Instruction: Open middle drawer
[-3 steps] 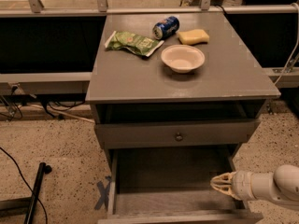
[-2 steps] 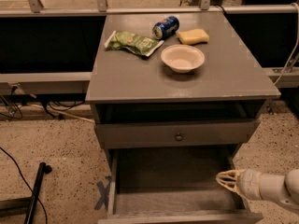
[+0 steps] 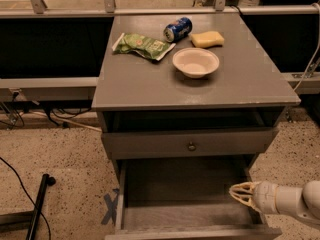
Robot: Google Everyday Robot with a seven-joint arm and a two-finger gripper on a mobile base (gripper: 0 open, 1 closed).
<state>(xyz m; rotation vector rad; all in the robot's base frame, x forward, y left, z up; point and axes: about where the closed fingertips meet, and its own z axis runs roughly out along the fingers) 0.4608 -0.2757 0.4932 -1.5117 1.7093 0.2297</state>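
The middle drawer (image 3: 150,145) is a wide grey front with a tiny round metal knob (image 3: 191,146) at its centre, and it stands shut under the cabinet top. Below it the bottom drawer (image 3: 185,231) is pulled out and its grey inside is bare. My gripper (image 3: 235,192) is at the lower right, over the right side of the open bottom drawer. It points left, sits below and to the right of the knob, and touches nothing.
On the cabinet top (image 3: 150,84) lie a green snack bag (image 3: 142,46), a blue can (image 3: 177,29) on its side, a yellow sponge (image 3: 207,38) and a white bowl (image 3: 195,62). A dark gap runs above the middle drawer. Cables and a black pole (image 3: 37,204) are on the floor at left.
The gripper has shifted slightly to the right beside the open bottom drawer. The drawers have not moved.
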